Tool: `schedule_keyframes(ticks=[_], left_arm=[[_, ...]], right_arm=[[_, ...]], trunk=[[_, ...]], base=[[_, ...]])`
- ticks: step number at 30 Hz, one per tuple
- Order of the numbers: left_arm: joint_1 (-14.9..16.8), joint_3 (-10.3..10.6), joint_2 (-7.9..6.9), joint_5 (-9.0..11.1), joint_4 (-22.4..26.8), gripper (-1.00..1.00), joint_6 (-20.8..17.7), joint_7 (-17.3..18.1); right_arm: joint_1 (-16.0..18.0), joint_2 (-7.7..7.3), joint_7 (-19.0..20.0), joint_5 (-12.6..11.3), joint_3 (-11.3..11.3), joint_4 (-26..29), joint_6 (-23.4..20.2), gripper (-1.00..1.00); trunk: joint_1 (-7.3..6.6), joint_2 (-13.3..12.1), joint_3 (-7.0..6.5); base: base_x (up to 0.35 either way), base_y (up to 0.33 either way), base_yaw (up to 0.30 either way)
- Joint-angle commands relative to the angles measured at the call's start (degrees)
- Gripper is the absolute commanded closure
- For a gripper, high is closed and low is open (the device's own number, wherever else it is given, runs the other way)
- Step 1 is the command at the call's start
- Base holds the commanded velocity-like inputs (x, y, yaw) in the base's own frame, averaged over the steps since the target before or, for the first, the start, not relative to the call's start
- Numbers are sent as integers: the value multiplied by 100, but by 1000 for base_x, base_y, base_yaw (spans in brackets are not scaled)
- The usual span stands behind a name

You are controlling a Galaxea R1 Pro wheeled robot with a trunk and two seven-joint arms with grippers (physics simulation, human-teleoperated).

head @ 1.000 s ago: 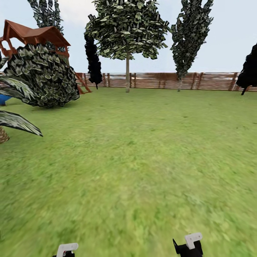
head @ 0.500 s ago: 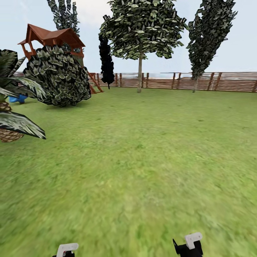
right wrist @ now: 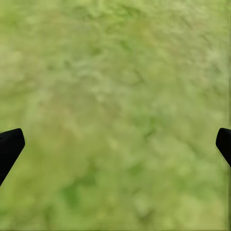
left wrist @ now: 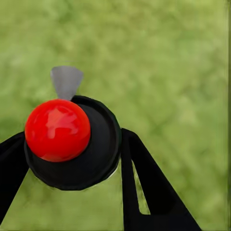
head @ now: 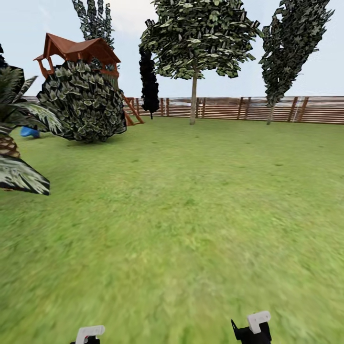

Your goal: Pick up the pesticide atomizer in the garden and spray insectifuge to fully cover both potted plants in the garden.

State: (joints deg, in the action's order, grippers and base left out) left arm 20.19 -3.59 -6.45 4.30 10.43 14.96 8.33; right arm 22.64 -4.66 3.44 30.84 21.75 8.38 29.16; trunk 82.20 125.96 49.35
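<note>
The pesticide atomizer (left wrist: 72,144) sits between the left gripper's (left wrist: 72,159) black fingers (left wrist: 149,187), which are closed against its sides: a round black body seen from above, a glossy red ball cap on top and a small grey nozzle sticking out past the cap. Under it lies blurred green lawn (left wrist: 173,57), well apart from the fingertips.

The right gripper's (right wrist: 115,144) fingers (right wrist: 9,147) stand wide, one dark tip at each edge of its wrist view, with nothing between them but grass below.

In the head view a white part of the left arm (head: 90,332) and a black-and-white part of the right arm (head: 253,327) show at the lower edge. Ahead of both stretches the garden's (head: 191,200) open lawn. Far beyond, a slatted wooden fence (head: 267,109) closes it off, with a broad-crowned tree (head: 198,38) and a narrower tree (head: 291,43) before it. Off to the left arm's side stand a round leafy shrub (head: 83,102), a red-roofed wooden play tower (head: 79,50) behind it, and nearer, palm-like fronds (head: 21,174).
</note>
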Motion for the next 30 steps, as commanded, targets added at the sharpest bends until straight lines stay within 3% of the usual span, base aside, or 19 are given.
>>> schedule_keyframes(ticks=[1,21,30], left_arm=[[4,-37,-2,45,-6,100,7,55],[3,-37,-7,45,-3,100,7,55],[3,-37,-6,45,-3,100,7,55]], right_arm=[[4,0,38,18,49,-3,20,-100],[4,0,34,14,49,-3,20,-100],[4,0,34,10,49,-3,20,-100]], trunk=[[2,2,5],[2,2,5],[2,2,5]], base=[[323,-124,1],[328,-115,1],[335,-92,164]])
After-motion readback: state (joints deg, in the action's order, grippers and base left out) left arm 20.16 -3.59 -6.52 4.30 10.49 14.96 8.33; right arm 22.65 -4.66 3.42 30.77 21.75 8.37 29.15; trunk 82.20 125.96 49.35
